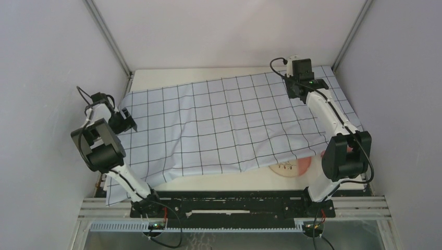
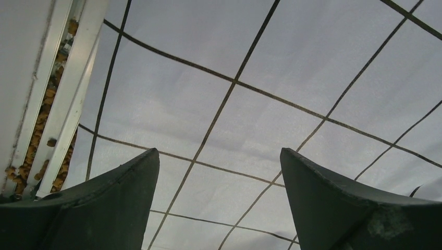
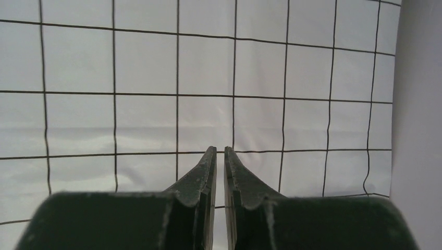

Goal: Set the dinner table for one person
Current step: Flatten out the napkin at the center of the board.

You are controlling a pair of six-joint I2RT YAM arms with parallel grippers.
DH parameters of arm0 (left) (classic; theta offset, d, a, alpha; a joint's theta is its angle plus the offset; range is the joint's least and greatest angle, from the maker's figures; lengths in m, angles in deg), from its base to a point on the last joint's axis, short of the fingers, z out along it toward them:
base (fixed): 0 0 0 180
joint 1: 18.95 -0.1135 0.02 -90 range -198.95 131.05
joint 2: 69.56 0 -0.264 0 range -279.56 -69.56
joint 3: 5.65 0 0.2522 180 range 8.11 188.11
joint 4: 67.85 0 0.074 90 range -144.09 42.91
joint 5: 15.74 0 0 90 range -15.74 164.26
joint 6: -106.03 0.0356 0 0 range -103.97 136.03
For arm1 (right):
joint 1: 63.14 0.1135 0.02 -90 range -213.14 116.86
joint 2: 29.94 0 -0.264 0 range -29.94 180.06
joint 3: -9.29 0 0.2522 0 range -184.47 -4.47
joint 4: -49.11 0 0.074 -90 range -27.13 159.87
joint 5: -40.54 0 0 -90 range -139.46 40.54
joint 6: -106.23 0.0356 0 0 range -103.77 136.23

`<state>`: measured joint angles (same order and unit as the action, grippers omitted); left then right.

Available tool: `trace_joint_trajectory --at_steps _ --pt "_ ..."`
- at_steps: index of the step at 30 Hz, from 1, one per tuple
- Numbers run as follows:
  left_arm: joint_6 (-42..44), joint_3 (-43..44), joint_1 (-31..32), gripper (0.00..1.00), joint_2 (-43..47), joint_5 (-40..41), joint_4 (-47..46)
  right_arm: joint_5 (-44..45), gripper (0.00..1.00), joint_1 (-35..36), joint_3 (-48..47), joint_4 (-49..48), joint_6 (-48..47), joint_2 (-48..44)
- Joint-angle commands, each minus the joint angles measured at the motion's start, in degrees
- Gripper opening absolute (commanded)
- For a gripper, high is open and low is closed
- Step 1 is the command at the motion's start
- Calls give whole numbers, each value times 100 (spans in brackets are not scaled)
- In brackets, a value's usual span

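Dinner table (image 1: 224, 182) is seen as a smooth cream-white top, and most of it is covered by a pale-blue cloth (image 1: 224, 122) printed with a black grid. Bare tabletop is shown only along the far edge and in a strip at the near edge, in front of the arm bases. The cloth is laid askew and rumpled, and its near-left corner is draped past the near edge beside the left arm's base. A round pinkish plate (image 1: 292, 167) is partly hidden under the cloth's near edge, close to the right arm.

The left gripper (image 1: 125, 121) is positioned at the cloth's left edge. Its dark fingers (image 2: 125, 198) are spread wide, and nothing is held between them; only gridded fabric is seen beyond the gap. A white rail (image 2: 62, 94) is visible at the left of that wrist view.

The right gripper (image 1: 296, 88) is placed over the cloth's far-right corner. Its fingers (image 3: 206, 177) are drawn almost together, parted by a thin slit, and nothing is seen to be gripped.
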<state>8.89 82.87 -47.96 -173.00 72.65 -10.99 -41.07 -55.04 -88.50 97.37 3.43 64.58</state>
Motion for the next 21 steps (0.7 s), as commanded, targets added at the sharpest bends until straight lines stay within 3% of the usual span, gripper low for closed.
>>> trace_joint_trajectory --at_steps 1,14,21 --pt "-104 730 27 90 -393 45 435 -23 17 192 2 -64 -106 -353" --pt "-309 1553 18 89 -1127 215 778 51 13 561 92 29 -317 -1013" --pt "-35 1479 57 87 -1072 1011 438 98 11 721 137 35 -351 -1147"
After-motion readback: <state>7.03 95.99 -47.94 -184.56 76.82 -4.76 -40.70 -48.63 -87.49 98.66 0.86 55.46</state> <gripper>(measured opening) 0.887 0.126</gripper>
